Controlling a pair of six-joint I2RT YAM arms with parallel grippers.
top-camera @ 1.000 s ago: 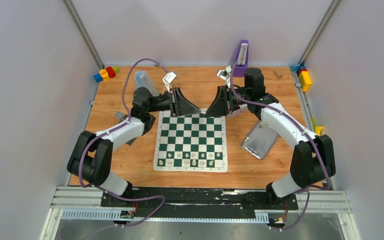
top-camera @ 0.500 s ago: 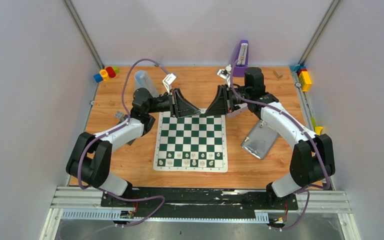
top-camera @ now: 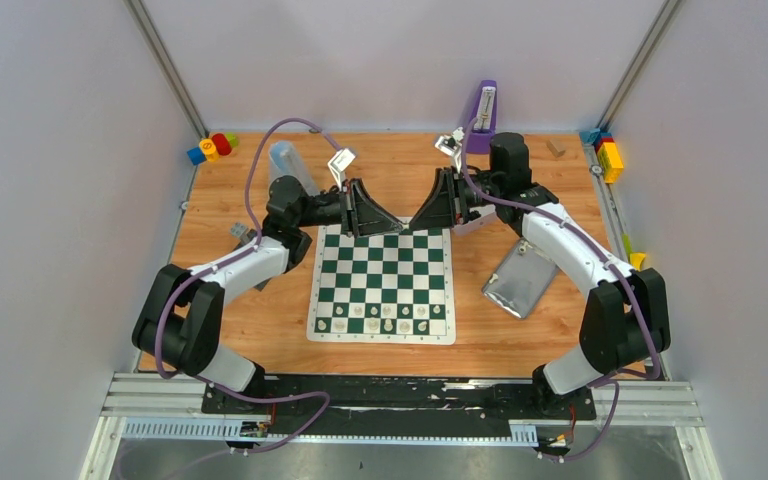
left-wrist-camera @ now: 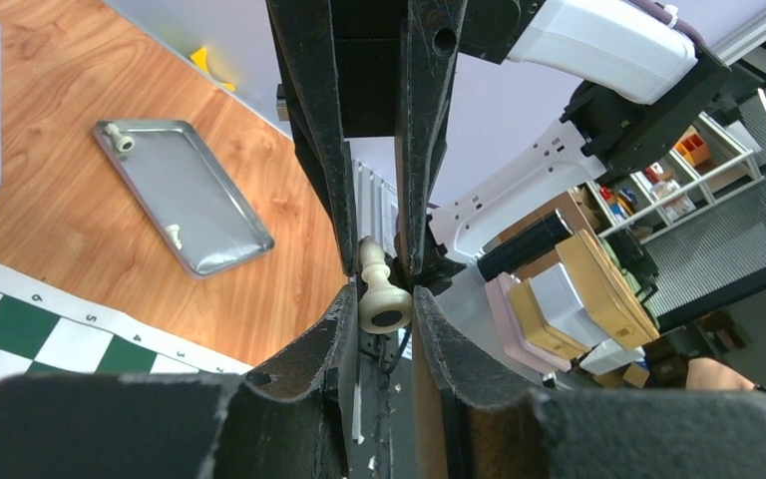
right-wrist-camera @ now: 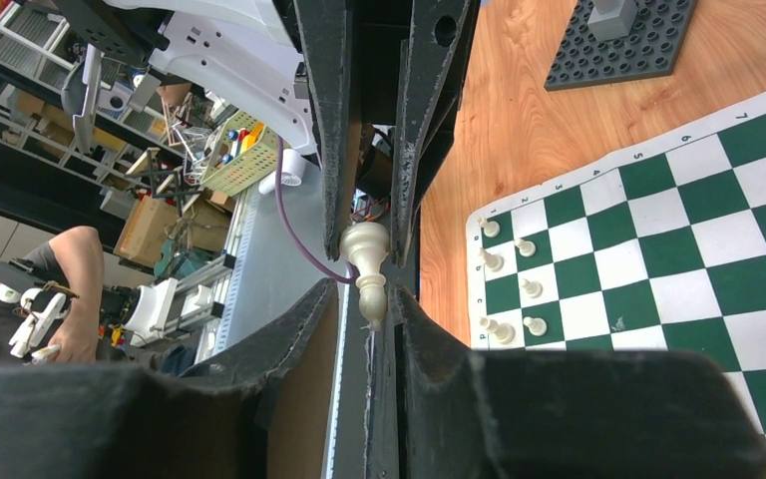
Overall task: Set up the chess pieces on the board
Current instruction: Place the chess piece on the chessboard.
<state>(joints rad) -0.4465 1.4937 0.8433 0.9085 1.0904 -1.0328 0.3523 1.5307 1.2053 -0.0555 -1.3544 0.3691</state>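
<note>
Left end effector (left-wrist-camera: 380,299) pinches a smooth, cream, round-based chess piece (left-wrist-camera: 385,311).

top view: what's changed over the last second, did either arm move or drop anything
Barely anything. The left tool seems to have crept slightly toward the near edge of the board, and the right tool slightly away from it. No grab or release shows: the left grips a cream piece, the right the same piece. The board, the near row of pieces and the silver tray stayed put.
</note>
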